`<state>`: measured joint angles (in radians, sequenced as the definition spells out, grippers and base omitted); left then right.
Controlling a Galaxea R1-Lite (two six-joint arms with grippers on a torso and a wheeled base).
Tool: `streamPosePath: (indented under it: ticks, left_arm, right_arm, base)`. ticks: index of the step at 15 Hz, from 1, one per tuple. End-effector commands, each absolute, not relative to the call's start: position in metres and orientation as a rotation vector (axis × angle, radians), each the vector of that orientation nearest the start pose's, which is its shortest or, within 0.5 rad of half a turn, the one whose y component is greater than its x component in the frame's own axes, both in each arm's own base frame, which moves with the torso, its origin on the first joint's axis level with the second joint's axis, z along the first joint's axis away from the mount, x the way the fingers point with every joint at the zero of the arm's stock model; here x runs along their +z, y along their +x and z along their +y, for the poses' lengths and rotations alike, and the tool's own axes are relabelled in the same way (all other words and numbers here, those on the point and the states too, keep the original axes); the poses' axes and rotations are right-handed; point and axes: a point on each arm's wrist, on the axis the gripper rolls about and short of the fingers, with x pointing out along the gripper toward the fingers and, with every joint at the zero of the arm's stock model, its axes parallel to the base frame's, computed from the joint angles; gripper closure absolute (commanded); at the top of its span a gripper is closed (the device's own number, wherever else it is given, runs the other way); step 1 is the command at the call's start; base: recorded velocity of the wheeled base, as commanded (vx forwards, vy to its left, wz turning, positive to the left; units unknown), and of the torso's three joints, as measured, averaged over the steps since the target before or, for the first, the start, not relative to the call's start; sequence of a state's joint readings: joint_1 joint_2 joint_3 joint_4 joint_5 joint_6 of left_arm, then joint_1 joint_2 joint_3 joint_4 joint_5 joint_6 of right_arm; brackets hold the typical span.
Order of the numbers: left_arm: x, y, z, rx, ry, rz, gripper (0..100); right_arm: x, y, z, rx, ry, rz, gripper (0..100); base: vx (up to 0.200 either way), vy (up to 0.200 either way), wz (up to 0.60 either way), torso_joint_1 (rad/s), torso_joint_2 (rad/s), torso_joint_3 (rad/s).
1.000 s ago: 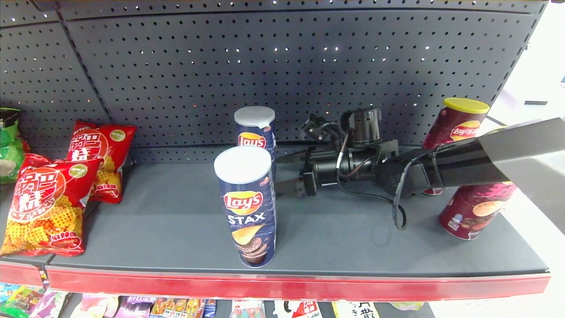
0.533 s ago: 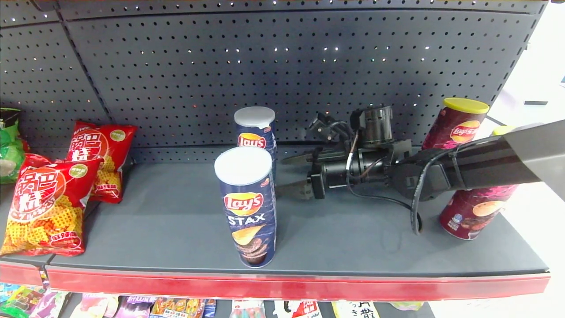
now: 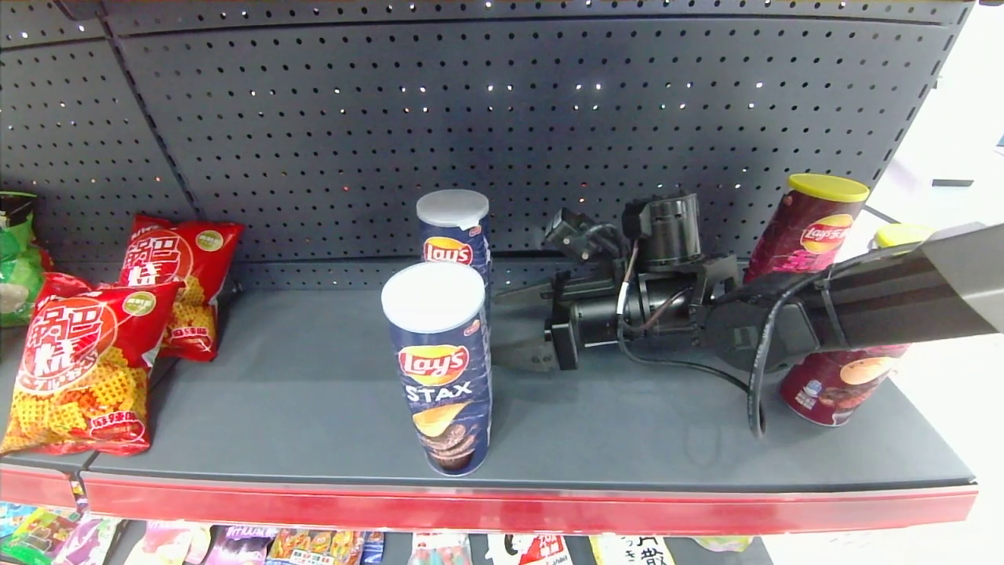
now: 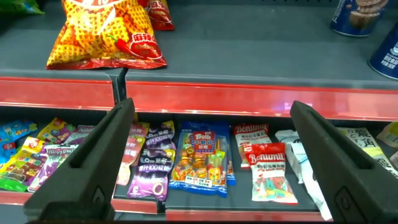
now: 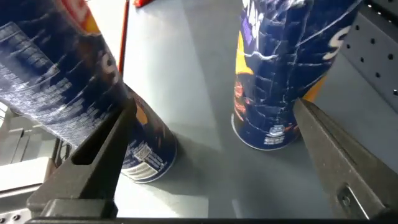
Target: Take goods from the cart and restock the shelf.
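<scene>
While the right gripper (image 3: 508, 329) hung open and empty over the grey shelf (image 3: 314, 392), two blue chip cans (image 3: 441, 369) stood upright just to its left; the left gripper (image 4: 211, 109) gaped empty too.

The shelf (image 3: 314, 392) is finished in dark grey, and its front edge (image 3: 510, 508) in red. The back panel (image 3: 392, 118) is dark grey too, patterned with regular rows of small holes. At 6 o'clock in the head view, the front can (image 3: 443, 369) is printed dark blue with a red-and-yellow logo and white lettering, under a pale grey lid. The rear can (image 3: 455, 227) is coloured alike. At 3 o'clock, the maroon cans (image 3: 812, 216) are topped with yellow lids. At 9 o'clock, the red snack bags (image 3: 82, 369) are printed with a yellow lattice, and a green bag (image 3: 16, 259) is seen beside them. The right hand (image 3: 514, 326) is black and the left hand (image 4: 211, 109) dark grey. Many-coloured packets (image 4: 202, 158) are seen below the red edge.
</scene>
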<state>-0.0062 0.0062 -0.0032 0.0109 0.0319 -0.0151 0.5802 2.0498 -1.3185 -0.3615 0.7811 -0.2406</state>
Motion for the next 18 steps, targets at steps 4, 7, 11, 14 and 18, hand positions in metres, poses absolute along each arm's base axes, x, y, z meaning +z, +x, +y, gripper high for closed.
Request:
streamPosePath:
  ticks: [4, 7, 11, 14, 18]
  left_arm:
    - [0.0754, -0.0225, 0.0009, 0.026, -0.015, 0.015, 0]
    - [0.0754, -0.0225, 0.0009, 0.026, -0.015, 0.015, 0]
    - [0.0754, -0.0225, 0.0009, 0.026, -0.015, 0.015, 0]
    - [0.0754, -0.0225, 0.0009, 0.026, -0.015, 0.015, 0]
    - [0.0754, -0.0226, 0.0009, 0.026, -0.015, 0.014, 0]
  right_arm:
    - [0.1727, 0.3267, 0.2396, 1.397, -0.163, 0.226, 0]
    - [0.1702, 0.3237, 0.2413, 1.404, -0.163, 0.236, 0]
    - [0.1693, 0.3229, 0.2436, 1.405, -0.165, 0.238, 0]
    - [0.169, 0.3251, 0.2421, 1.398, -0.165, 0.236, 0]
    - [0.1683, 0.3257, 0.2425, 1.398, -0.165, 0.236, 0]
  base:
    - [0.0, 0.0, 0.0, 0.0, 0.0, 0.0]
    - [0.0, 0.0, 0.0, 0.0, 0.0, 0.0]
    - [0.0, 0.0, 0.0, 0.0, 0.0, 0.0]
    - [0.0, 0.0, 0.0, 0.0, 0.0, 0.0]
    - [0.0, 0.0, 0.0, 0.0, 0.0, 0.0]
